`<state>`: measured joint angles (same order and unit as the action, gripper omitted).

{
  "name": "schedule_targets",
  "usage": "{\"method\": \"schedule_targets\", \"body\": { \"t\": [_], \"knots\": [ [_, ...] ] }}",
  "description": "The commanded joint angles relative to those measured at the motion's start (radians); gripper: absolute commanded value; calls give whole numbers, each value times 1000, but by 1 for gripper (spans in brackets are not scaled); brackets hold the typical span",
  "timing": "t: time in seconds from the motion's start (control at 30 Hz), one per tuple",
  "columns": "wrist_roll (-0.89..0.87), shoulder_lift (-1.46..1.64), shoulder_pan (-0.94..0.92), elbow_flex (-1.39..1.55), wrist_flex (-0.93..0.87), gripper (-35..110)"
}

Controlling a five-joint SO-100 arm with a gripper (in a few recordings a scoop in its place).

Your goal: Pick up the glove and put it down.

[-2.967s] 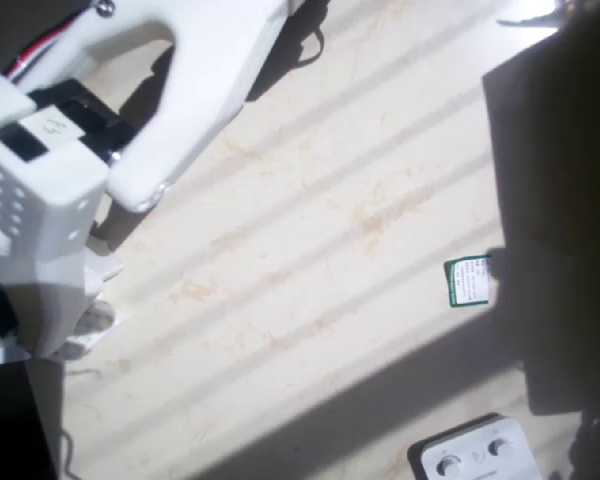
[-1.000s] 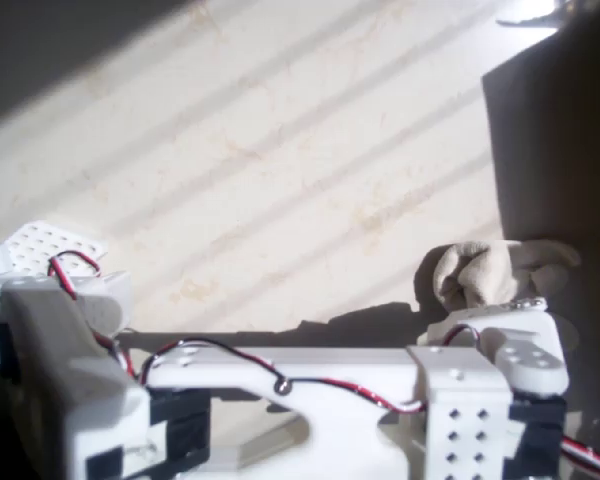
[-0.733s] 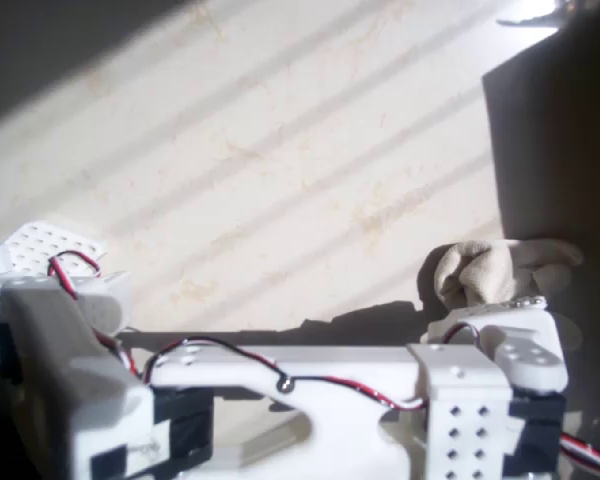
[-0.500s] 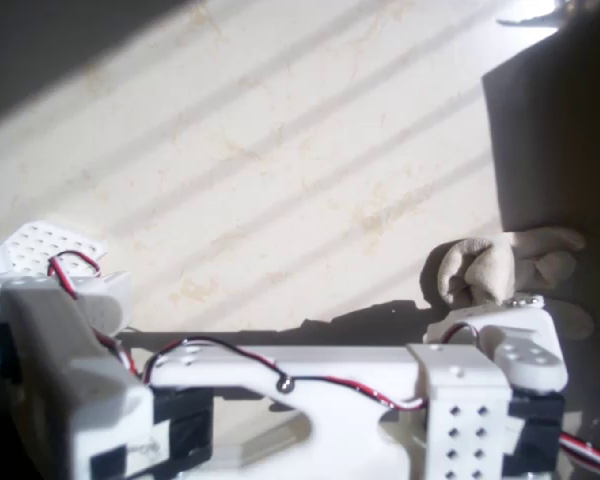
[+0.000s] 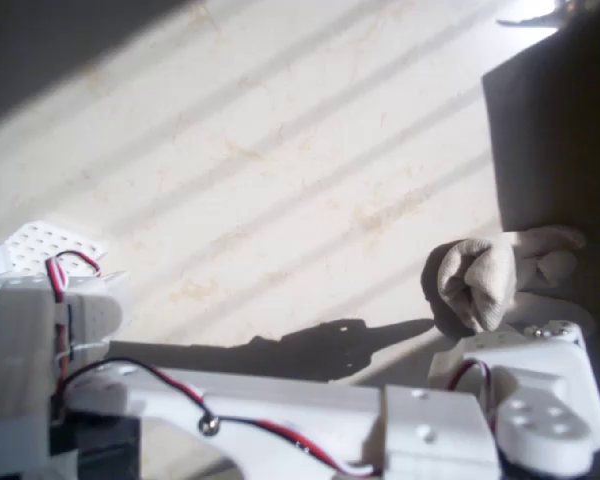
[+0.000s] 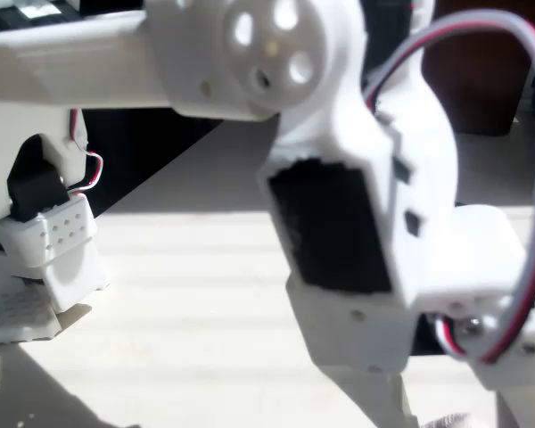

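The cream glove lies bunched at the right of the pale table in the overhead view, its thick fingers pointing right onto a dark panel. My white gripper comes up from the bottom right. Its wrist block sits just below the glove and covers the glove's lower edge. The fingertips are hidden under the wrist, so I cannot see whether they hold the fabric. In the fixed view my arm's wrist looms close and blurred.
A dark panel covers the right side in the overhead view. My arm's link spans the bottom edge, and a perforated white base plate sits at the left. Shadow covers the top left corner.
The arm swung from the top left to the bottom and brought the glove to the right. In the last half second the wrist rose nearer the camera, while the glove stayed bunched.
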<state>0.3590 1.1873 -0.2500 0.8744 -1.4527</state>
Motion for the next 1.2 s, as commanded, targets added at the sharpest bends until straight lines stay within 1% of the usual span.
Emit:
{"method": "schedule_targets", "body": {
  "t": [0.0, 0.17, 0.33, 0.43, 0.63, 1.0, 1.07, 1.17],
  "knots": [
    [-3, 146, 84, -17, -6, 19],
    [-12, 175, 247, -12, -8, 19],
    [-124, 160, 362, -12, 8, 19],
    [-167, 106, 379, -8, 28, 19],
    [-166, 32, 379, -6, 97, 19],
    [-164, -26, 373, -5, 115, 19],
    [-163, -28, 376, -5, 115, 15],
    [-156, -28, 377, -5, 132, 4]
  ]
}}
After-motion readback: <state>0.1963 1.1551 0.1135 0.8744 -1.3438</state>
